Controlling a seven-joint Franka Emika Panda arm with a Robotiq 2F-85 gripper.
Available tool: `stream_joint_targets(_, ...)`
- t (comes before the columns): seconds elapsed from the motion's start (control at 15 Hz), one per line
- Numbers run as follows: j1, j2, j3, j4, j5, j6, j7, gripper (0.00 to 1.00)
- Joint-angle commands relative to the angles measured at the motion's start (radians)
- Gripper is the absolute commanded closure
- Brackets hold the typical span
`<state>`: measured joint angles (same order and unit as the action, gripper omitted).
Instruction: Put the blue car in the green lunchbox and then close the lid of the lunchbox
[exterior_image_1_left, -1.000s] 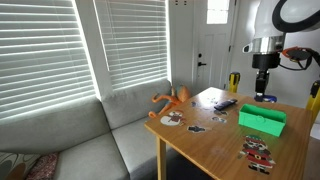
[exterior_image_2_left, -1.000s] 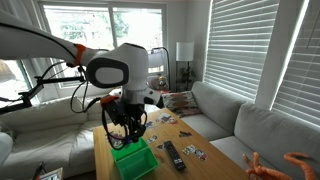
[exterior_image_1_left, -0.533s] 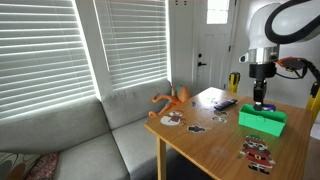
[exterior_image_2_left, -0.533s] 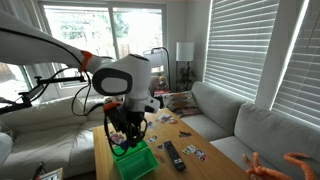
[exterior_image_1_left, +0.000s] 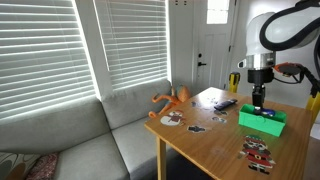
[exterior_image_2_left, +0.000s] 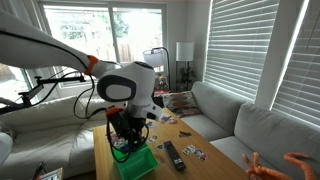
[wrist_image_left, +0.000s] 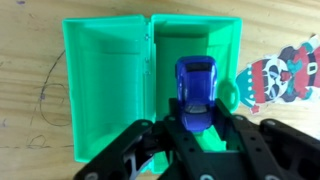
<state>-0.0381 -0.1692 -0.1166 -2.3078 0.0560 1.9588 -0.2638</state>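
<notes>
The green lunchbox (wrist_image_left: 110, 80) lies open on the wooden table, both halves showing from above in the wrist view. It also shows in both exterior views (exterior_image_1_left: 262, 121) (exterior_image_2_left: 135, 162). My gripper (wrist_image_left: 196, 125) is shut on the blue car (wrist_image_left: 196, 85), holding it by its rear end over the right half of the lunchbox. In an exterior view my gripper (exterior_image_1_left: 259, 100) hangs just above the lunchbox. In another exterior view (exterior_image_2_left: 124, 143) it reaches down at the box's far half. The car is a small blue shape in the first exterior view.
A Santa sticker (wrist_image_left: 280, 70) lies right of the lunchbox. On the table are a black remote (exterior_image_2_left: 173, 154), more cut-out figures (exterior_image_1_left: 258, 150) and a dark item (exterior_image_1_left: 225, 102). An orange octopus toy (exterior_image_1_left: 172, 98) sits on the grey couch (exterior_image_1_left: 90, 140).
My gripper has come down with the blue car, from well above the lunchbox to just over its open halves.
</notes>
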Motion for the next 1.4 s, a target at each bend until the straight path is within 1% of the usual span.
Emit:
stream_joint_targets(0.0,-0.01,0.0,-0.005,0.001,0.035,0.001,-0.031,0.89)
stream_joint_targets(0.2,-0.01,0.003,-0.003,-0.001,0.027,0.006,-0.028,0.89)
stream_joint_targets(0.27,-0.011,0.005,-0.003,0.0,0.026,0.007,-0.024,0.66)
stream_joint_targets(0.33,-0.011,0.008,-0.003,0.002,0.027,0.004,-0.022,0.61)
stream_joint_targets(0.4,-0.011,0.011,-0.003,0.002,0.026,0.005,-0.022,0.68)
stream_joint_targets(0.47,-0.011,0.014,-0.002,0.002,0.025,0.006,-0.022,0.86)
stream_joint_targets(0.6,-0.011,0.02,-0.002,0.004,0.026,0.006,-0.022,0.89)
stream_joint_targets(0.87,-0.013,0.026,-0.001,0.006,0.021,0.004,-0.019,0.89)
stream_joint_targets(0.93,-0.013,0.027,0.0,0.006,0.019,0.004,-0.018,0.83)
stream_joint_targets(1.0,-0.013,0.029,0.001,0.005,0.016,0.006,-0.017,0.73)
stream_joint_targets(1.13,-0.012,0.031,0.002,0.005,0.014,0.006,-0.015,0.64)
stream_joint_targets(1.33,-0.014,0.028,0.001,0.005,0.012,0.009,-0.014,0.63)
